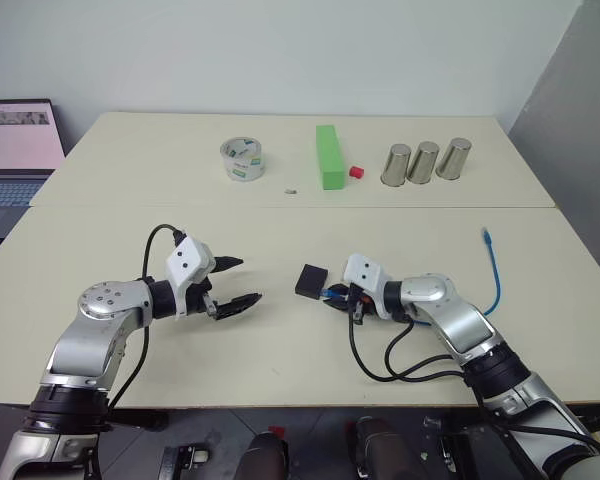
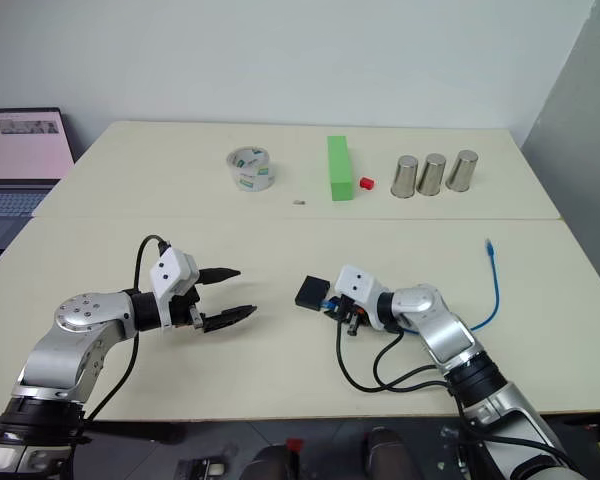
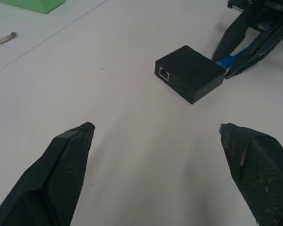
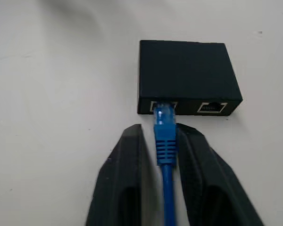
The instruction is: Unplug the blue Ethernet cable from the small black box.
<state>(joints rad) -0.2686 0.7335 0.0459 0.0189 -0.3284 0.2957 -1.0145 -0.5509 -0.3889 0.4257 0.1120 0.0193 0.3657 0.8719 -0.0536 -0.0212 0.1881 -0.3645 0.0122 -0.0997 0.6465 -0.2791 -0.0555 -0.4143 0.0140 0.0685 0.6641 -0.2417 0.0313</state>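
Laptop [image 1: 15, 150] cut by frame edge (screen text too small); cable [image 1: 495, 275] part hidden behind arm.

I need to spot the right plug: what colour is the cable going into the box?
Bright blue, clearest in the right wrist view.

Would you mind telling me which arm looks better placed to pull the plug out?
Probably the right: the right gripper is shut on the thin blue Ethernet cable at the small matte black box. The left gripper hangs open, apart.
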